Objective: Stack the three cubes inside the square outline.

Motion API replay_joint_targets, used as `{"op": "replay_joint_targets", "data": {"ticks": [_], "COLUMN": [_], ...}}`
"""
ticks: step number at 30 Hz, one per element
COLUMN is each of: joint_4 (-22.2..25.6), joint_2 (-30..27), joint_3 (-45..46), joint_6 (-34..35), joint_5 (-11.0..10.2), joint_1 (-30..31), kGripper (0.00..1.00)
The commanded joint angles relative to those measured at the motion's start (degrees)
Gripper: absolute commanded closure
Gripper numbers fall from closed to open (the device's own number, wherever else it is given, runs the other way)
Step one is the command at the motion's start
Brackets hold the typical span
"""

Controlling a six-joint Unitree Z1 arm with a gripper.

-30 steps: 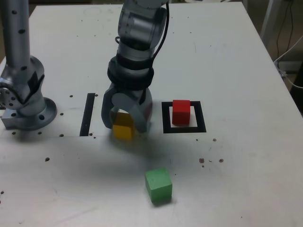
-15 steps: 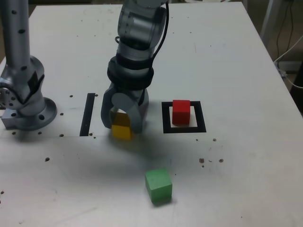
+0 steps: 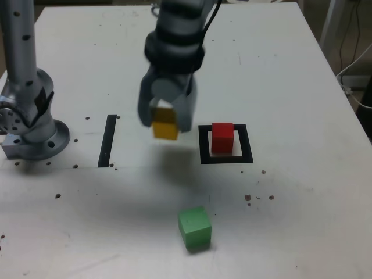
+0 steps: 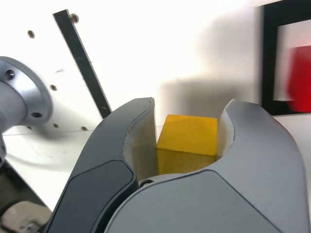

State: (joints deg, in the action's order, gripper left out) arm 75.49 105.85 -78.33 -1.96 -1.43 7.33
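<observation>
Transport step of the stacking task. The gripper is clamped on the yellow cube, its jaws pressed against two opposite faces, as the wrist view confirms. In the exterior view the cube hangs clear of the white surface, with a soft shadow beneath it. The red cube sits inside the square outline, at about 3 o'clock from the held cube and near it; it appears as a red blur at the edge of the wrist view. The green cube lies untouched on the surface at roughly 5 o'clock from the gripper, well apart from the outline. A straight black strip lies at about 9 o'clock from the gripper, and the arm's grey base stands beyond it.

Judged from this layout, the first cube is placed, the second is in carriage, and the third remains. The next move calls for shifting the yellow cube toward 3 o'clock until it is centred over the red one, high enough to clear its top, then lowering it squarely before the jaws part. An off-centre release would probably tip the stack.
</observation>
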Motion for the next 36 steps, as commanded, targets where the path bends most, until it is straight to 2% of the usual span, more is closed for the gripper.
{"op": "replay_joint_targets", "data": {"ticks": [1,5,17,36], "joint_4": [1.23,1.67,2.06,1.86], "joint_2": [1.39,3.28,8.34,13.12], "joint_3": [-3.41,-6.97,-14.22,-17.51], "joint_6": [0.11,0.11,-0.10,-1.15], "joint_5": [0.78,1.58,1.91,1.86], "joint_1": [-1.07,-2.26,-3.43,-5.57], "kGripper": [0.81,0.81,0.81,0.81]}}
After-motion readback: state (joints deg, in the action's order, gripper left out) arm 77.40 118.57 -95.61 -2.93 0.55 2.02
